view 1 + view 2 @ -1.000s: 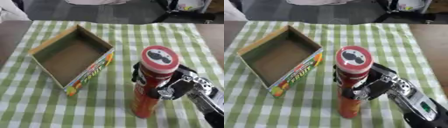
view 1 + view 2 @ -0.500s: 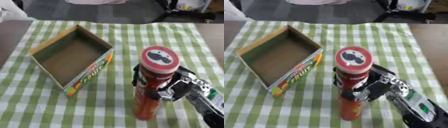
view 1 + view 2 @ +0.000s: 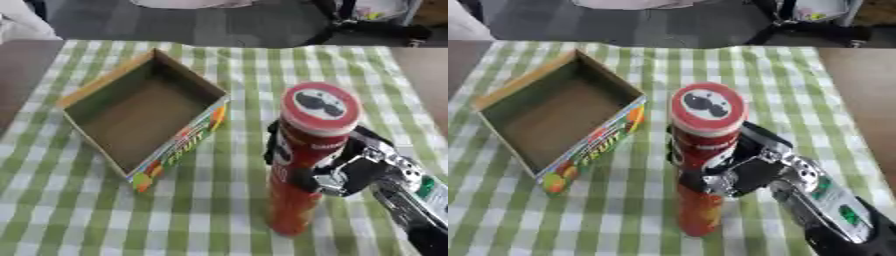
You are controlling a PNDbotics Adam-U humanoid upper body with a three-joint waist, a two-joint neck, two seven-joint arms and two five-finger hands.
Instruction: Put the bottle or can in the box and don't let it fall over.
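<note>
holding the tall red can (image 3: pixel 302 165) upright, my right hand (image 3: pixel 350 167) has its fingers curled round the middle of the tube, thumb side toward me, with the arm coming in from the lower right. the can stands on end over the green checked cloth (image 3: pixel 219 210) that covers the counter; i cannot tell whether its base is resting on the cloth or just clear of it. its red lid with a white, dark-marked face faces up and the tube looks close to vertical.

the open cardboard box (image 3: pixel 140 120) sits well apart to my left, turned at an angle, its fruit-printed side wall facing me and nothing visible inside. my left hand shows in neither view.

i judge this as the carrying step: the can is grasped but not yet at the box. next i need to lift it high enough to clear the near wall, carry it left, and lower it straight onto the box floor before letting go. being tall and narrow, it would tip easily if it lands tilted or brushes the wall.
</note>
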